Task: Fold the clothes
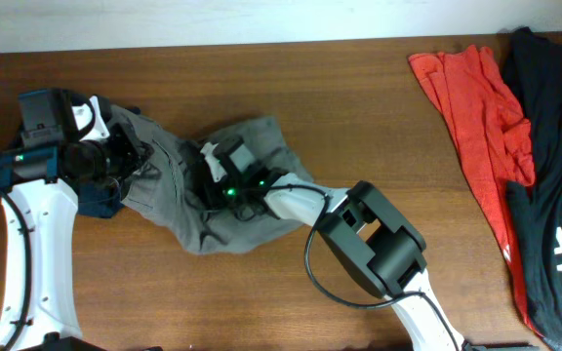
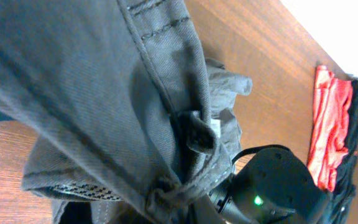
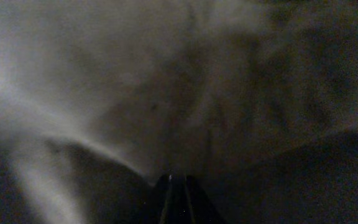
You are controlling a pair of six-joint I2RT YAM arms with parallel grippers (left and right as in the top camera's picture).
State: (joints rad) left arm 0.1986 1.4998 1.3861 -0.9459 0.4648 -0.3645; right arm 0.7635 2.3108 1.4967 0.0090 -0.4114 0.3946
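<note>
The grey-olive shorts [image 1: 179,210] lie crumpled on the table, left of centre. My left gripper [image 1: 133,161] is at their left edge and holds the fabric raised. In the left wrist view the shorts [image 2: 92,81] fill much of the frame, showing the seamed waistband and a strip of pale patterned lining [image 2: 73,190]; my left fingers are hidden under the cloth. My right gripper [image 1: 213,175] presses into the middle of the shorts. In the right wrist view its fingertips [image 3: 178,182] are together, buried in dim grey cloth [image 3: 166,81].
An orange-red garment [image 1: 476,107] and a black garment [image 1: 559,146] lie at the table's right edge, and both show in the left wrist view [image 2: 328,124]. Brown wooden tabletop [image 1: 310,88] surrounds the shorts. The right arm's wrist [image 2: 272,193] is close to the left gripper.
</note>
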